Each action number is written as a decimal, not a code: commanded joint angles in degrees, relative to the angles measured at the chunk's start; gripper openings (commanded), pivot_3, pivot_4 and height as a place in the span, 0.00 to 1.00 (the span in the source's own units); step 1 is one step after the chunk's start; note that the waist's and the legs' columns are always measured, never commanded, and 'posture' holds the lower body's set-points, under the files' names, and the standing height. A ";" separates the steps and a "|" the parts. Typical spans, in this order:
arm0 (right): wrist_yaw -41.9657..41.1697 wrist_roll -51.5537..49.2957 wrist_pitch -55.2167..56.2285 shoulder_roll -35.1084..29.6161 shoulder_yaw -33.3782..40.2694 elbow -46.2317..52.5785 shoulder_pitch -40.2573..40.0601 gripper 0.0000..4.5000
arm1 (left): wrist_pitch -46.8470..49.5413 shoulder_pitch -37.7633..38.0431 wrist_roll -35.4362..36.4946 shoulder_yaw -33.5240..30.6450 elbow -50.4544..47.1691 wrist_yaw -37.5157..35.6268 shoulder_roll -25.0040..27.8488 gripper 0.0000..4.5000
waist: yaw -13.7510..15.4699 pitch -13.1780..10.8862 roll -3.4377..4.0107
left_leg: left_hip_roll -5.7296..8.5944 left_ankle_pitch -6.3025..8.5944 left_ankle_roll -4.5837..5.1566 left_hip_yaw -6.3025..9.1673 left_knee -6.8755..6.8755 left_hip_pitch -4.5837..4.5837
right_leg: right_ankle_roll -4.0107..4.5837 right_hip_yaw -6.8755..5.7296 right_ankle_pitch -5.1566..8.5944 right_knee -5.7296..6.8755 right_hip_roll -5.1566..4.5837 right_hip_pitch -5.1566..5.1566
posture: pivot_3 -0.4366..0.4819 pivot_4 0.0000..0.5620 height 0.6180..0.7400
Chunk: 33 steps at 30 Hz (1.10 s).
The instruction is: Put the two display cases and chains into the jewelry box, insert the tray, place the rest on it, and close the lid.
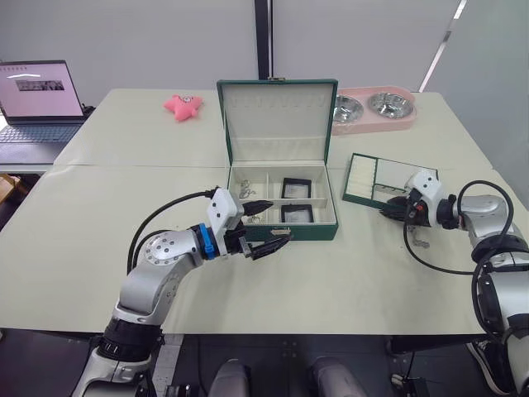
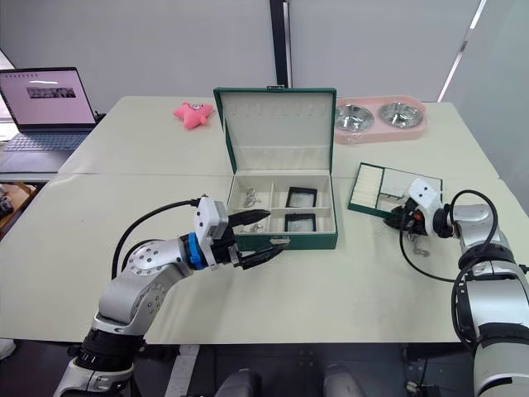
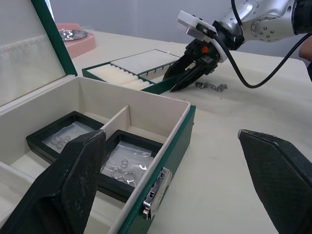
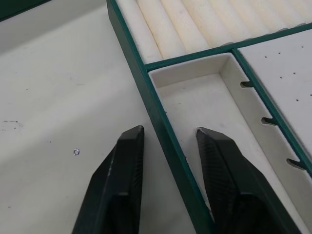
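Note:
The jewelry box (image 1: pixel 281 232) stands open mid-table with its lid (image 1: pixel 277 124) upright. Both display cases (image 1: pixel 296 188) (image 1: pixel 295 213) lie in its right compartments, and chains (image 1: pixel 246 195) lie in a left one. My left gripper (image 1: pixel 269 223) is open at the box's front wall, near the clasp (image 3: pixel 155 195). To the right lies the tray (image 1: pixel 364 184). My right gripper (image 4: pixel 168 139) is closing astride the tray's near rim, one finger outside and one over a compartment. Another chain (image 3: pixel 212 86) lies on the table beside that gripper.
A pink double bowl stand (image 1: pixel 374 107) sits behind the tray and a pink star toy (image 1: pixel 183 105) behind the box on the left. A laptop (image 1: pixel 37 99) is at the far left. A tiny ring (image 4: pixel 76 152) lies on the table by the tray.

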<state>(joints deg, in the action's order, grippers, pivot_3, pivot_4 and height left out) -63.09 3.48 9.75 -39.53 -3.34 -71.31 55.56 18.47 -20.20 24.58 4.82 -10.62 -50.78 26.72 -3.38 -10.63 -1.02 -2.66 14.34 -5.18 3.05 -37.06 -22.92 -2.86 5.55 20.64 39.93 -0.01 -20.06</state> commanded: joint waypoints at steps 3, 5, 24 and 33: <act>0.78 -0.20 0.89 -0.53 1.48 -0.32 1.53 0.08 | -1.72 -1.34 0.82 0.07 -0.79 -0.93 -1.71 1.00 | 0.01 0.00 0.00 | 0.00 0.00 0.00 0.00 0.00 0.00 | 0.00 0.00 0.00 0.00 0.00 0.00 | 0.48 0.27 1.00; 0.90 -0.25 0.92 -0.50 1.55 -0.35 1.53 0.01 | -1.73 -1.64 0.68 0.38 -0.84 -1.10 -2.36 1.00 | 0.02 0.00 0.00 | 0.00 0.00 0.00 0.00 0.00 0.00 | 0.00 -0.01 0.00 0.00 0.00 0.00 | 0.48 0.27 1.00; 0.73 -0.50 1.22 -1.85 2.98 0.38 3.50 0.01 | -3.82 -5.21 -0.98 1.59 1.80 -0.75 -5.76 1.00 | -0.02 0.00 0.00 | 0.01 0.00 0.00 -0.02 -0.01 0.00 | 0.00 0.02 0.00 0.00 0.00 0.00 | 0.48 0.27 1.00; -5.66 -1.26 0.58 -6.66 2.64 7.39 1.30 0.01 | -4.73 -4.87 -1.40 1.53 1.17 -0.36 -6.30 1.00 | 0.09 0.00 0.00 | 0.02 0.00 0.00 -0.02 0.00 -0.01 | 0.00 0.01 0.00 -0.01 -0.01 0.00 | 0.48 0.27 1.00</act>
<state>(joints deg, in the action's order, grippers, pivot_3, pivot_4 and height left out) -67.62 3.41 10.08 -44.51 -1.84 -67.19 56.76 14.66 -24.62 23.27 6.54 -8.21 -51.32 20.53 -3.29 -10.63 -1.02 -2.64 14.34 -5.18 3.03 -37.06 -22.92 -2.86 5.56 20.64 39.92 -0.02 -20.06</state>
